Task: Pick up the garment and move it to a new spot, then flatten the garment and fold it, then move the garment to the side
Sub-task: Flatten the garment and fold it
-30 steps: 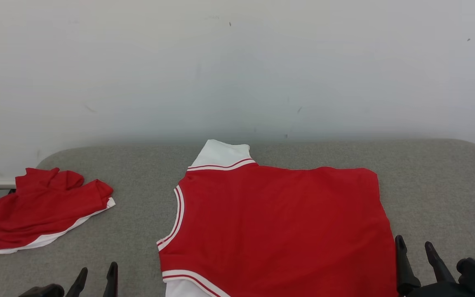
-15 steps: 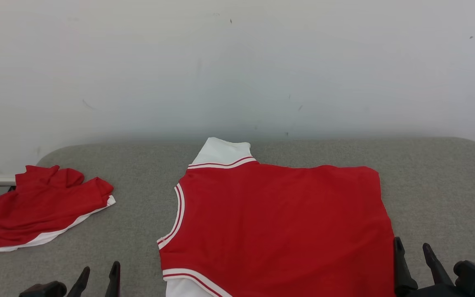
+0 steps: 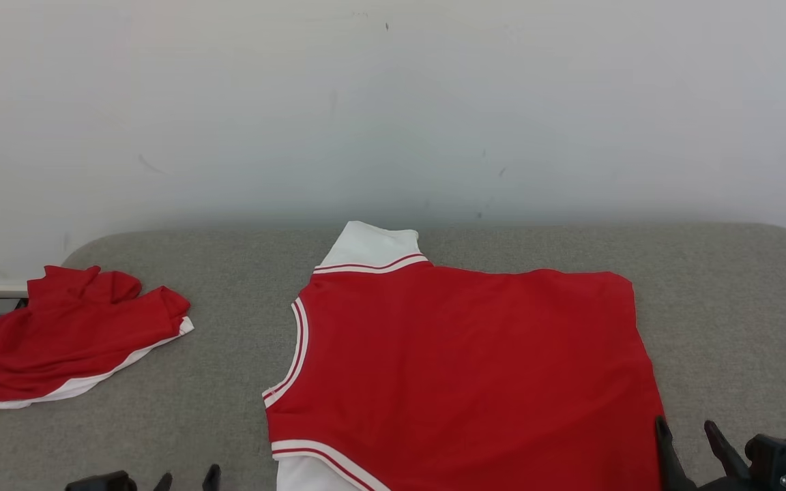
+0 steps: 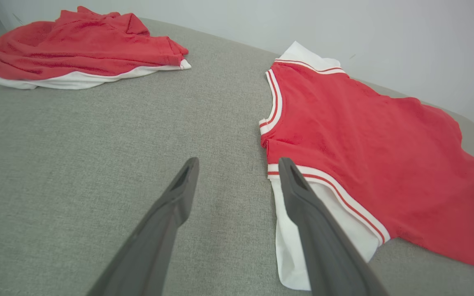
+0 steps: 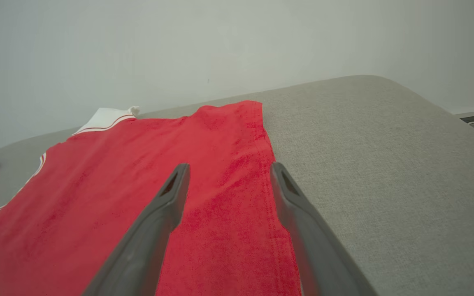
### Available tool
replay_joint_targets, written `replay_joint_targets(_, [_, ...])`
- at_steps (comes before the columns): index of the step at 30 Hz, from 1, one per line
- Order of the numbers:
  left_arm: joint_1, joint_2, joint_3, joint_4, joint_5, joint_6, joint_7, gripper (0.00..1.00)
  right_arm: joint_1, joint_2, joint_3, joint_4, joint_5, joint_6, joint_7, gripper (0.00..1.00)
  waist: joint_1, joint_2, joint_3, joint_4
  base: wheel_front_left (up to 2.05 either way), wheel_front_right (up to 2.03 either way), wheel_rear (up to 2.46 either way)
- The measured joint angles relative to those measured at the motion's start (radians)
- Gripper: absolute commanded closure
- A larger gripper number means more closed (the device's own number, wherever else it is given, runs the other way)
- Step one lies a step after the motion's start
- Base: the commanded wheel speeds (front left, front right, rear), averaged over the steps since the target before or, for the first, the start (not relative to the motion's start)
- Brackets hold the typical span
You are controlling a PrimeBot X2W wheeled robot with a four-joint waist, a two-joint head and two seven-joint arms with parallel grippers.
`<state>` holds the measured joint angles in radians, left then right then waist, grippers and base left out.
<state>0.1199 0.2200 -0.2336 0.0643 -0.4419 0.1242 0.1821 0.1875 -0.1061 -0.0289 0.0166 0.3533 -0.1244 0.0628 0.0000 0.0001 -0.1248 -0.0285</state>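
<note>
Right now your garment (image 3: 461, 368) — a red jersey with white trim — lies spread flat on the grey surface (image 3: 727, 307), neck end toward your left, hem toward your right. Your left jaws stand wide and empty, their fingers (image 4: 179, 197) over bare grey just beside the white panel at the garment's near left corner. Your right jaws are equally wide and hold nothing — their fingers (image 5: 167, 205) straddle the hem edge, one over red cloth, one over grey. A second red garment (image 3: 72, 334) sits crumpled well apart at your far left.
</note>
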Motion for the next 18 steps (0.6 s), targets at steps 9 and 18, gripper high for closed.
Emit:
replay_joint_targets(9, [-0.033,-0.004,-0.070,0.060,0.001,-0.001,0.163,0.00,0.054,-0.082,0.056,0.039,-0.006,0.025,0.241,0.00,0.0000,0.0000,0.012,0.015,0.00,0.00,0.00])
replay_joint_targets(18, [-0.113,-0.029,-0.133,0.179,-0.009,-0.029,0.286,0.00,0.052,-0.091,0.076,0.077,-0.013,0.026,0.389,0.00,0.0000,0.0000,0.038,0.026,0.00,0.00,0.00])
